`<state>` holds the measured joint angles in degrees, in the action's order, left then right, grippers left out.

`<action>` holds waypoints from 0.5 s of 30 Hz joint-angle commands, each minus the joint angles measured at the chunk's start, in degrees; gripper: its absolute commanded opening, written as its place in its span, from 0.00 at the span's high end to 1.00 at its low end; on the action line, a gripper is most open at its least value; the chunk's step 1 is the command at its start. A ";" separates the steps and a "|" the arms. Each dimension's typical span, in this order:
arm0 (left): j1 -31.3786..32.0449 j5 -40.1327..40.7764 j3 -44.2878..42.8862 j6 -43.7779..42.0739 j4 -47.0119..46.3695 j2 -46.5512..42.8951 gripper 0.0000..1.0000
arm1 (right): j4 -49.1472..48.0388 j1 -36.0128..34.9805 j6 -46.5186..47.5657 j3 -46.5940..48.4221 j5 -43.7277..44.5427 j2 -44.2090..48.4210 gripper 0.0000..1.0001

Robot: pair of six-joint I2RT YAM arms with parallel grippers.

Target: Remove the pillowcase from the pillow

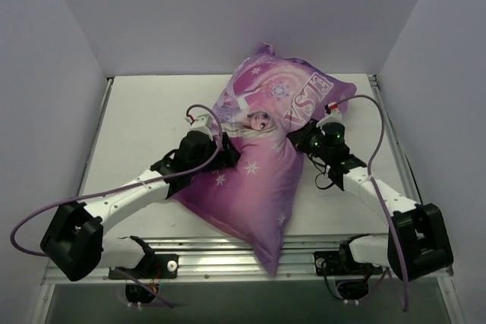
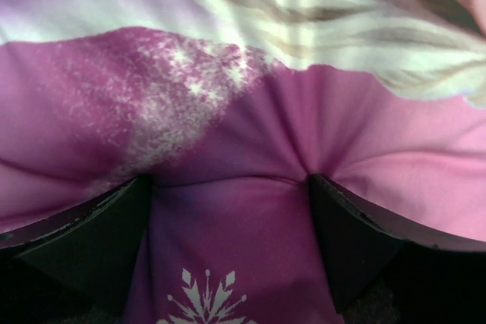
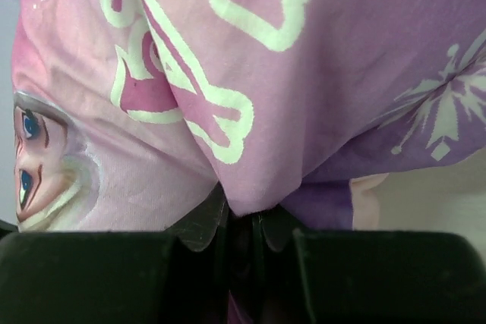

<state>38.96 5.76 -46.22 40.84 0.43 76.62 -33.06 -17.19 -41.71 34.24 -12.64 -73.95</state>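
From above, the pillowcase [image 1: 262, 149] lies stuffed and diagonal on the table [image 1: 137, 127], with one corner overhanging the near edge. The pillow is entirely hidden inside it. The left gripper [image 1: 211, 127] presses into its left flank, and the right gripper [image 1: 328, 117] meets its right edge near the "ELSA" lettering. With both arms working at mid-length, a pull could drag the whole bundle, perhaps off the near edge, rather than slide the cover off the filling.

At the left wrist, the fingers [image 2: 91, 233] stand wide apart, sunk into purple cloth that puckers between them. Closing here risks catching the pillow along with the fabric, locking the two together.

At the right wrist, the jaws are nearly together, clamped on a thin fold of the pillowcase. So small a bite may slip under load, or strain the thin fabric if it holds. Where the opening lies cannot be told.
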 commanded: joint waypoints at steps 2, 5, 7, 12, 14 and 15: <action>6.30 -12.53 0.43 3.55 6.52 -2.44 0.06 | 13.87 -2.15 11.19 11.27 -2.57 11.97 1.00; 6.83 -13.41 -4.57 2.06 7.74 -2.79 0.06 | 21.70 -2.23 15.77 19.70 -0.89 14.89 1.00; 7.09 -13.75 -7.21 1.61 7.49 -1.66 0.06 | 26.36 -2.23 17.97 26.56 -0.72 15.42 1.00; 10.07 -17.44 -17.75 1.96 3.00 4.31 0.06 | 36.04 -2.32 23.16 40.88 -0.80 12.88 1.00; 11.74 -19.37 -21.26 1.96 1.08 7.39 0.06 | 38.06 -2.41 23.96 46.69 -1.68 10.85 1.00; 13.06 -19.82 -21.63 1.96 0.55 8.45 0.06 | 38.07 -2.41 24.05 48.19 -3.51 10.24 1.00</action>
<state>48.49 -8.03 -62.41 42.61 8.69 82.21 11.97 -17.43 -19.31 73.60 -8.75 -64.34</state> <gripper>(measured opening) 0.938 0.055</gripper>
